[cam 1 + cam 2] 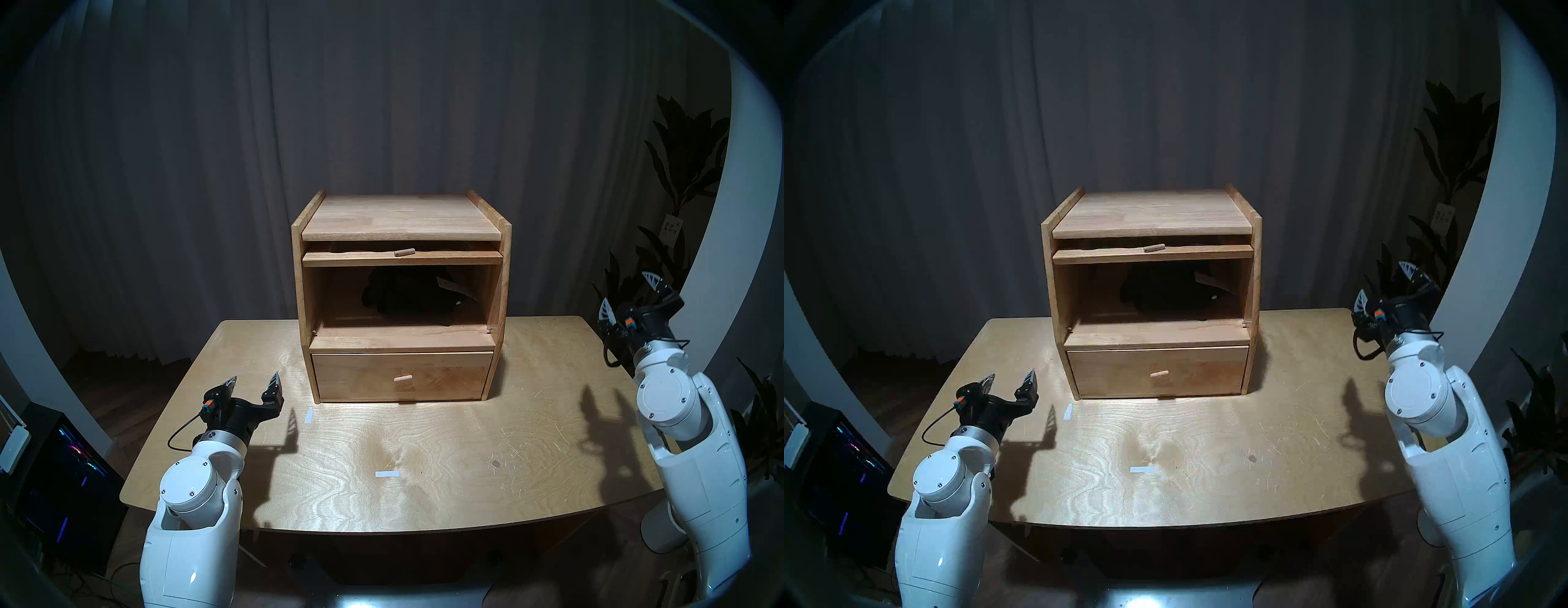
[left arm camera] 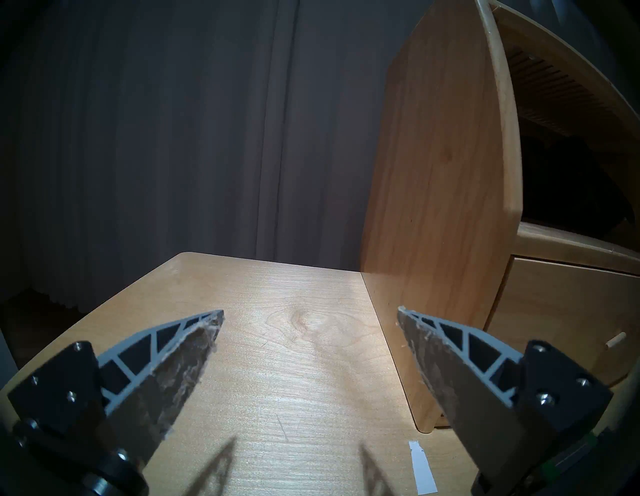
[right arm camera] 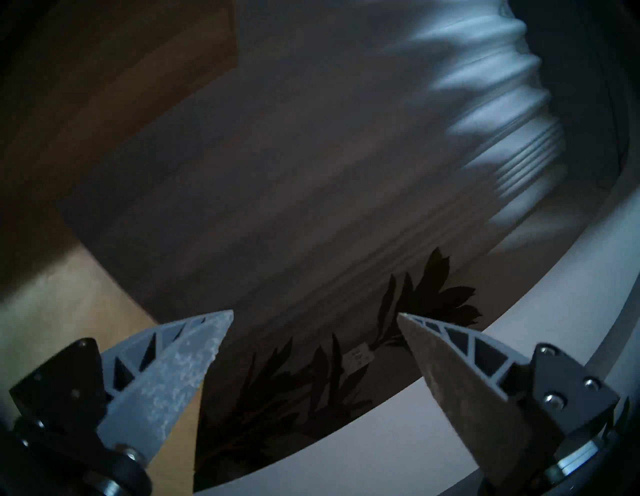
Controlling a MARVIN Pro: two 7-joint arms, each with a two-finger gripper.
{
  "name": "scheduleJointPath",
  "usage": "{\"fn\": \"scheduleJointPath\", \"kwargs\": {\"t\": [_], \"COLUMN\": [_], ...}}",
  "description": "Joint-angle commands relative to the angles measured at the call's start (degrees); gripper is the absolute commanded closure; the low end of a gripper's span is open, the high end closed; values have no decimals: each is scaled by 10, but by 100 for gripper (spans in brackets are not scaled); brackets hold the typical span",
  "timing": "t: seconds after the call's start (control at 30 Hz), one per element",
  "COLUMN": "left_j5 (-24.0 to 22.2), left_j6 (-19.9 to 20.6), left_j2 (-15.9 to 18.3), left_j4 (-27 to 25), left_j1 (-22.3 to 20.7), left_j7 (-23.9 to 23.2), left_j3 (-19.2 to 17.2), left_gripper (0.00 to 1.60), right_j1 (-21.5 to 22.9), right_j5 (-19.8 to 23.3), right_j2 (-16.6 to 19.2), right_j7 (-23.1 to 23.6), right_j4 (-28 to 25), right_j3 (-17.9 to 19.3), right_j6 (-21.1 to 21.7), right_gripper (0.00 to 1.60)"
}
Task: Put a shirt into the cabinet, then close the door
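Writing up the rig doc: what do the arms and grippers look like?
Glossy white arm shells with round joint caps and small screws. Left gripper and right gripper: black bodies, orange-and-teal connector, looping black cable. Fingers are grey, tapered, triangle-trussed, with scuffed pads.

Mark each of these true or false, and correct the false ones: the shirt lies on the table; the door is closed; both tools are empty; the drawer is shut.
1. The shirt lies on the table. False: it lies inside the cabinet.
2. The door is closed. False: it is raised, level under the top.
3. The left tool and the right tool are empty. True: both are open.
4. The drawer is shut. True.
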Motion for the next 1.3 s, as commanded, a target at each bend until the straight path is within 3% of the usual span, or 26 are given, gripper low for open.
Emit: {"fn": "scheduleJointPath", "kwargs": {"t": [0.0,0.3,0.7,1.27], "left_j5": [0,0,0,0], "left_j6": [-4,-4,-4,-5], "left_j2": [2,2,3,3], "left_j4": [-14,-12,-13,-22], "left_j1": [-9,-9,-10,-10], "left_j7": [-1,-1,-1,-2], "left_j3": [0,0,0,0], "left_gripper": [0,0,0,0], "right_j1": [28,32,118,193], "right_j5": [30,71,139,228], "right_j2": [-8,-35,-67,-107], "right_j7": [-22,-35,-29,-38], "right_j4": [27,98,166,287], "right_j3": [34,33,-31,-42], "right_j6": [-48,-94,-181,-328], "right_gripper": [0,0,0,0]}}
